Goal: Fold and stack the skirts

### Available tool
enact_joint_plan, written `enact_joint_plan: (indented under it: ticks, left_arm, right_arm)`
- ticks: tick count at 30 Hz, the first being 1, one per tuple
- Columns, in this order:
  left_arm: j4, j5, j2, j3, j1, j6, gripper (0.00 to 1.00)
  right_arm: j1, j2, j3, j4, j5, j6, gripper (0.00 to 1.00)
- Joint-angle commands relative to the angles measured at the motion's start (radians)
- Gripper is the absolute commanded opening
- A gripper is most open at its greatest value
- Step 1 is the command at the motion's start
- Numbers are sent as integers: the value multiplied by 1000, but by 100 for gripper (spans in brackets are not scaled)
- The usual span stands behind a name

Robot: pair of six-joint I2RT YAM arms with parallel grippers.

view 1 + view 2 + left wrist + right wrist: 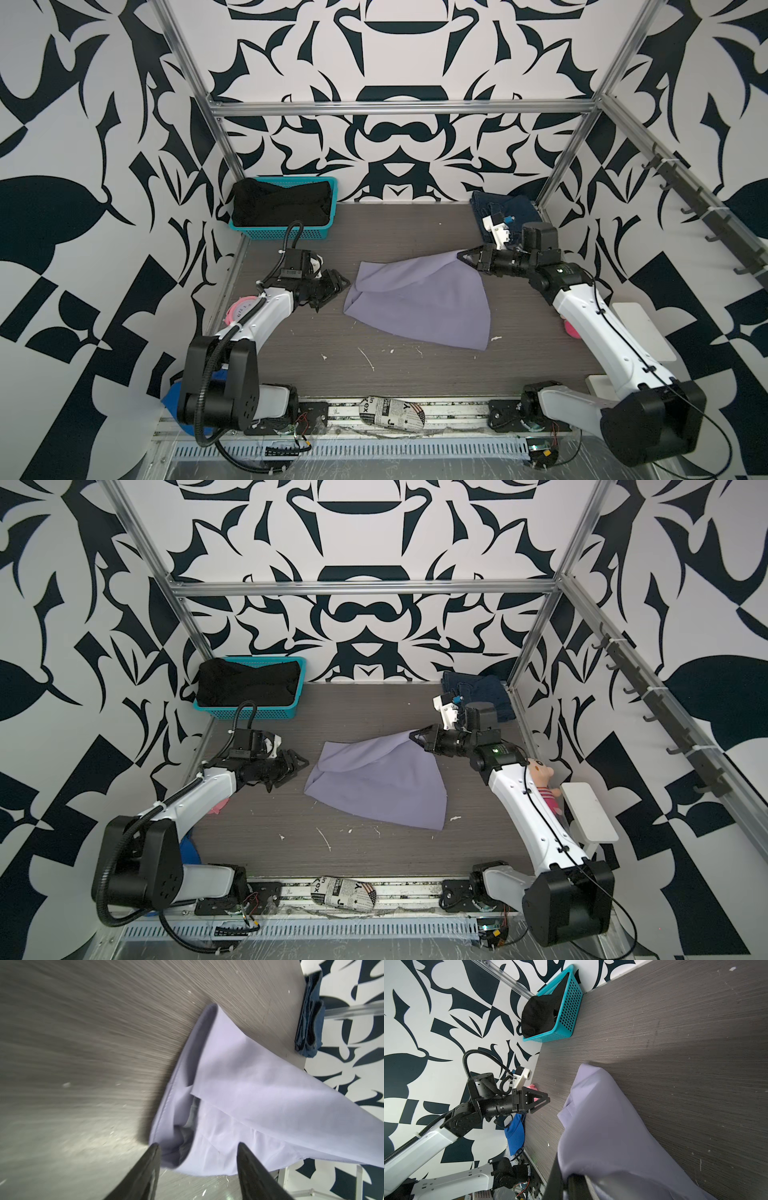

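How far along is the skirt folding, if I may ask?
Done: denim skirt looks folded, far right corner. In hand: right claw pinches the lavender skirt by a lifted corner; left claw open beside it. Left: black skirt, heaped in the basket; stacking.

I can only read bits on the newsprint bundle [392, 412]: "ex", a big "Y" and a "J".

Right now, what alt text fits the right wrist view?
The right end effector pinches a corner of the lavender skirt above the grey table. Beyond it, the left end effector hangs open, and a teal basket holds the black skirt.
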State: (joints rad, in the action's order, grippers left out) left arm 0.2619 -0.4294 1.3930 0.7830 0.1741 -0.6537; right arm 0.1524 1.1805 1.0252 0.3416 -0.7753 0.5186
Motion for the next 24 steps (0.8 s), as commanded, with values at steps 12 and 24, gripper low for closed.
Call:
enact_joint_plan:
  ticks: [12, 24]
  left_arm:
    - [-148, 0, 255, 124, 34, -15, 51]
    - [-239, -15, 361, 130, 97, -16, 52]
  right_arm:
    - [4, 0, 6, -47, 1, -7, 0]
    - [5, 22, 15, -52, 3, -12, 0]
